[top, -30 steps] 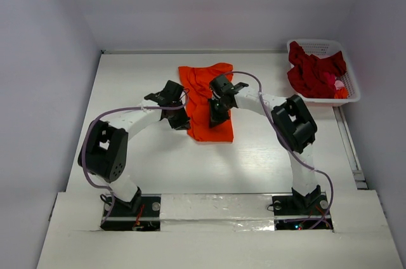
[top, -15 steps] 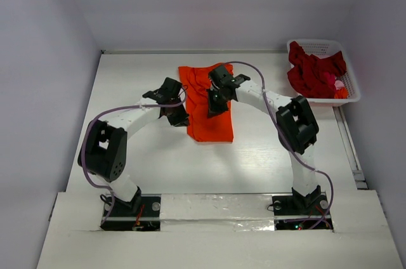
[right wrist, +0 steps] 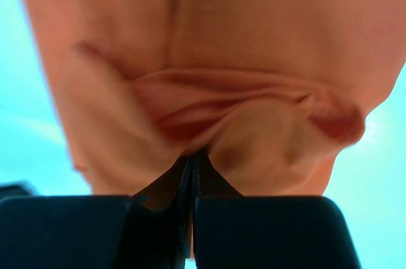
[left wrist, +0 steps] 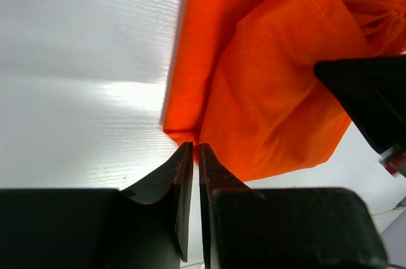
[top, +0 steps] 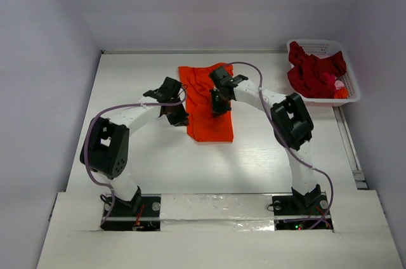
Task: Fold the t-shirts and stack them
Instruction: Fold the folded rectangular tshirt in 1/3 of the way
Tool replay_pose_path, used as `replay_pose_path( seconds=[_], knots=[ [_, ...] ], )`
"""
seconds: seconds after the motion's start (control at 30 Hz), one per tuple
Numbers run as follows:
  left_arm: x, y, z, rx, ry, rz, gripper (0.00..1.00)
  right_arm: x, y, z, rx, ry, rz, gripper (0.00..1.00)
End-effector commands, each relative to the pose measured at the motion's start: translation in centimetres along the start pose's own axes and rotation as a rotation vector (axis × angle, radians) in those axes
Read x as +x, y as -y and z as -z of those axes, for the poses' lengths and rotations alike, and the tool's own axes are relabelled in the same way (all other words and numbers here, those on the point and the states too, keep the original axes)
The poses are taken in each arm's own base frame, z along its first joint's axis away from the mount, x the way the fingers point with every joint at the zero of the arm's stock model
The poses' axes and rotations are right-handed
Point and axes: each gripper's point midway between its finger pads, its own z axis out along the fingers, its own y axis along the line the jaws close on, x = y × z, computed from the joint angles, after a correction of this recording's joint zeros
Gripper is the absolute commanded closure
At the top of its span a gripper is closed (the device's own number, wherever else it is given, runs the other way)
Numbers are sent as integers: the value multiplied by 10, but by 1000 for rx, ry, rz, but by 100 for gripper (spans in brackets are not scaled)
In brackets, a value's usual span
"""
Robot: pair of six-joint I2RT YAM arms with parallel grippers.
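Note:
The orange t-shirt (top: 204, 123) lies partly folded in the middle of the table. My left gripper (top: 180, 118) is at its near left edge. In the left wrist view the left gripper (left wrist: 195, 146) is shut, empty, just above the corner of the shirt's hem (left wrist: 254, 91). My right gripper (top: 217, 105) is over the shirt's middle. In the right wrist view the right gripper (right wrist: 193, 155) is shut, empty, at a bunched fold of the orange cloth (right wrist: 209, 47). Dark red t-shirts (top: 312, 71) are heaped in the basket at the back right. The neck label is hidden.
The white lattice basket (top: 317, 44) stands at the table's back right corner, against the right wall. Something pink and orange (top: 337, 86) shows among the red shirts. Walls close off the table at the left, back and right.
Both grippers have moved a little toward the far side, the right one more, neither holding the orange cloth. The shirt's near edge has stayed in place.

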Motion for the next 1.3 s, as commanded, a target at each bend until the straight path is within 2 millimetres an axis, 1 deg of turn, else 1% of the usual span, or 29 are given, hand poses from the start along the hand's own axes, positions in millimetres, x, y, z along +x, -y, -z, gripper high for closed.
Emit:
replay_pose_path(
  seconds=[0.0, 0.03, 0.1, 0.17, 0.27, 0.3, 0.37, 0.4, 0.47, 0.6, 0.7, 0.8, 0.97, 1.1, 1.13, 1.2, 1.27],
  knots=[
    [-15, 10, 10, 28, 45, 3, 94, 3, 16, -16, 52, -17, -15, 100],
    [-16, 11, 10, 31, 49, 4, 94, 11, 19, -21, 54, -38, -20, 100],
    [-17, 12, 9, 33, 54, 11, 94, 17, 21, -30, 48, -52, -26, 100],
    [-17, 13, 8, 36, 50, 15, 94, 28, 25, -39, 50, -85, -35, 100],
    [-14, 14, 2, 44, 33, 15, 94, 33, 26, -42, 43, -92, -39, 100],
    [-12, 12, -2, 39, 21, 17, 94, 31, 25, -40, 40, -87, -38, 100],
    [-10, 18, -7, 70, 0, 15, 94, 29, 23, -38, 36, -80, -36, 100],
    [-7, 16, -13, 70, -17, 18, 94, 28, 22, -37, 36, -79, -35, 100],
    [-4, 19, -19, 84, -36, 30, 95, 26, 21, -35, 35, -76, -33, 100],
    [2, 15, -36, 86, -60, 58, 97, 20, 17, -29, 26, -60, -29, 100],
    [5, 9, -44, 78, -77, 78, 98, 17, 16, -26, 21, -52, -29, 100],
    [11, 6, -49, 80, -102, 83, 98, 18, 16, -26, 22, -55, -27, 100],
    [19, 0, -50, 73, -129, 78, 98, 19, 17, -28, 25, -55, -29, 100],
    [29, -8, -49, 53, -166, 55, 98, 21, 17, -30, 22, -59, -32, 100],
    [35, -11, -49, 48, -188, 52, 98, 21, 18, -31, 24, -59, -34, 100],
    [40, -17, -51, 31, -212, 24, 98, 21, 17, -31, 21, -59, -35, 100],
    [45, -27, -53, -9, -234, -1, 100, 20, 16, -32, 16, -60, -38, 100]
  ],
)
